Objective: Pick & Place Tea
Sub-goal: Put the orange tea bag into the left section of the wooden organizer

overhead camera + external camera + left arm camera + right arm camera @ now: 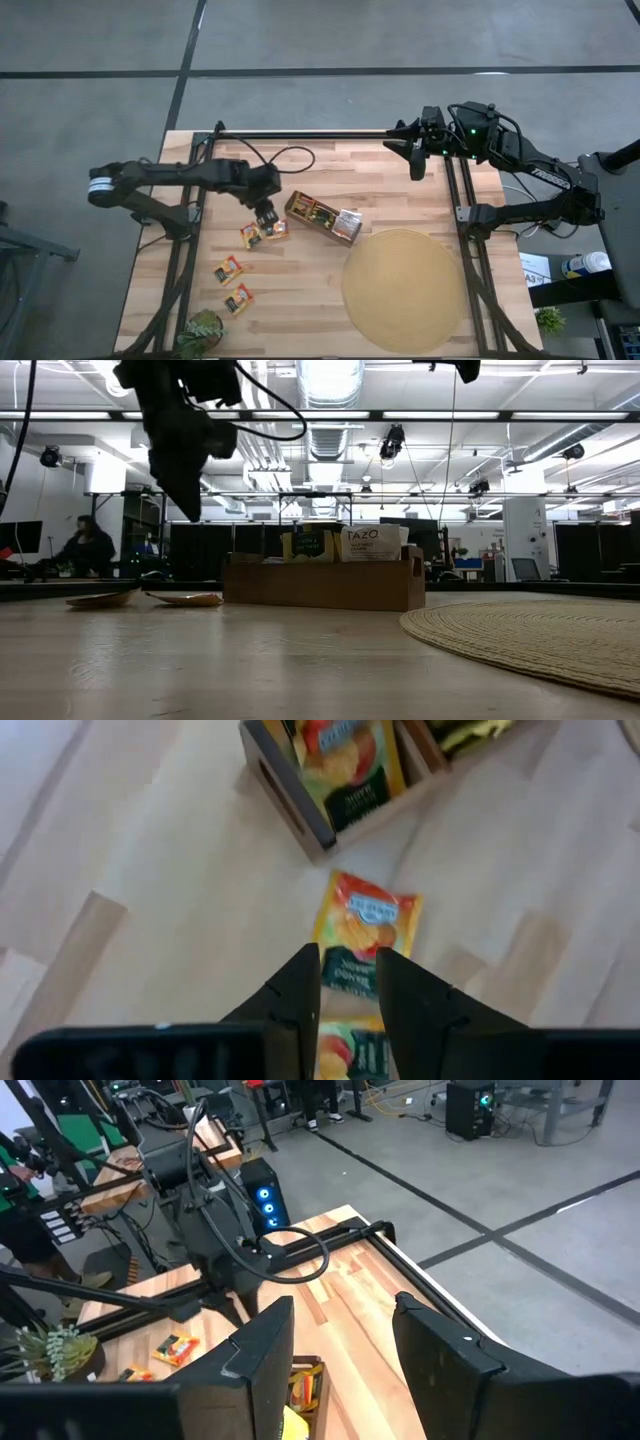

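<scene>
From above, the high view shows the wooden table (300, 300) with the left gripper (264, 213) poised over two tea sachets (262, 232) lying side by side just left of the brown wooden box (322, 217). Two further sachets (233, 283) lie apart nearer the table's front left, close to a small potted plant (200, 331). The box holds upright sachets, and the round woven mat (403, 288) lies to its right. The right gripper (417, 160) waits at the far edge of the table, above bare wood.

Low view: the left gripper (190, 495) hangs clear of the tabletop, nothing between its fingers. Two flat sachets (140, 598) rest on the wood to the left of the box (320, 584), in which a white TAZO sachet (372, 543) and a green-yellow one (308, 545) stand upright. A person (88, 546) sits in the room behind.

Left wrist view: the fingers (300, 990) stand narrowly parted, empty, directly above an orange-red sachet (362, 925); a second one (350, 1050) shows partly between them. The box end (300, 800) lies just beyond.

Right wrist view: the right fingers (262, 1350) stand wide apart and empty; the left arm (210, 1220) shows farther off.
</scene>
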Robot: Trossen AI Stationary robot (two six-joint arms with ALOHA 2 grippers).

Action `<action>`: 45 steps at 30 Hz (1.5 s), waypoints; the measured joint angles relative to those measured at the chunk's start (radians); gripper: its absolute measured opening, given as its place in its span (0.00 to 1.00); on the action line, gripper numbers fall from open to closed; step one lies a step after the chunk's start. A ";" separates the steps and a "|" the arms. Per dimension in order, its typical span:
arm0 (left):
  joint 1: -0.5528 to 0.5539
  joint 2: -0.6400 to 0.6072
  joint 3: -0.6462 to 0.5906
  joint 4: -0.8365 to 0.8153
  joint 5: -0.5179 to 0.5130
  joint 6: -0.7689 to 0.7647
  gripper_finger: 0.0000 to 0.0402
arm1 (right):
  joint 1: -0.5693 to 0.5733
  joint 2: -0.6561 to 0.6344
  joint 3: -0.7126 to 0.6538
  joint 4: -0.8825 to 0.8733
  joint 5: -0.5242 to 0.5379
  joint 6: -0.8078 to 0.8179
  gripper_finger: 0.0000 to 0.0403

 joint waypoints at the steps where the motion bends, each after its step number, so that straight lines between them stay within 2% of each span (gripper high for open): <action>1: 0.000 -0.007 0.000 -0.009 0.007 -0.001 0.24 | 0.000 0.000 0.000 0.000 0.000 -0.001 0.42; 4: 0.000 -0.015 0.000 -0.014 0.012 -0.009 0.31 | 0.000 0.005 0.000 0.001 0.000 -0.001 0.42; 11: 0.001 -0.012 -0.003 -0.031 0.011 -0.033 0.58 | 0.000 0.024 0.000 0.001 0.000 -0.001 0.42; 15: 0.001 -0.012 -0.003 -0.071 0.027 -0.032 0.66 | 0.000 0.037 0.000 0.003 0.000 -0.001 0.42; 22: -0.010 -0.012 -0.005 -0.270 0.091 -0.032 0.66 | 0.000 0.040 0.000 0.005 0.000 0.003 0.42; 27: -0.038 -0.014 -0.044 -0.287 0.091 -0.013 0.66 | 0.000 0.040 0.000 0.005 0.000 0.003 0.42; 32: -0.076 -0.016 -0.073 -0.244 0.050 0.143 0.66 | 0.000 0.040 0.000 0.007 0.000 0.000 0.42; 36: -0.088 -0.016 -0.115 -0.129 0.020 0.272 0.66 | 0.000 0.040 0.000 0.007 -0.001 0.001 0.42; 40: -0.088 -0.012 -0.182 -0.024 0.010 0.300 0.66 | 0.000 0.040 0.000 0.008 -0.001 0.008 0.42; 45: -0.088 -0.005 -0.246 0.019 0.007 0.310 0.66 | 0.000 0.040 0.000 0.008 -0.001 0.017 0.42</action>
